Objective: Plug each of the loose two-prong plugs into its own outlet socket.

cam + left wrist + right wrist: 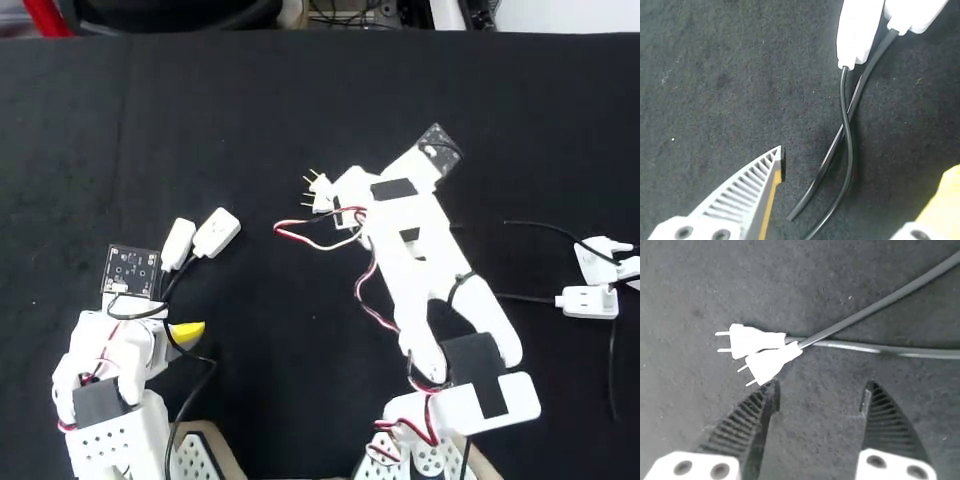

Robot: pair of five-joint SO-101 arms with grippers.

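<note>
- Two-prong plugs (765,352): both white ones were lying loose on the black table (300,90), one partly over the other, prongs pointing the same way and stuck in nothing.
- From above they sat around the middle of the table, right at the tip of the right arm, prongs aimed toward the left arm's side.
- Their black cables (860,346) ran off away from the prongs, spreading into a V as they went.
- Right gripper (821,386) was spread wide with nothing in it. The plugs were just past the tip of one finger (757,420), not in between the two.
- The outlet sockets (216,232), two white blocks, lay side by side in front of the left arm, apart from the plugs. Nothing was plugged into them as far as I could see.
- Left gripper (867,159) was spread wide too, with a white ribbed finger on one side and a yellow one on the other.
- Socket leads (846,125) crossed each other on the cloth and ran between those two fingers, neither lead pinched.
- At least three more white corded pieces (590,300) sat near the right edge, well apart from everything else. Plug or socket, couldn't tell.
</note>
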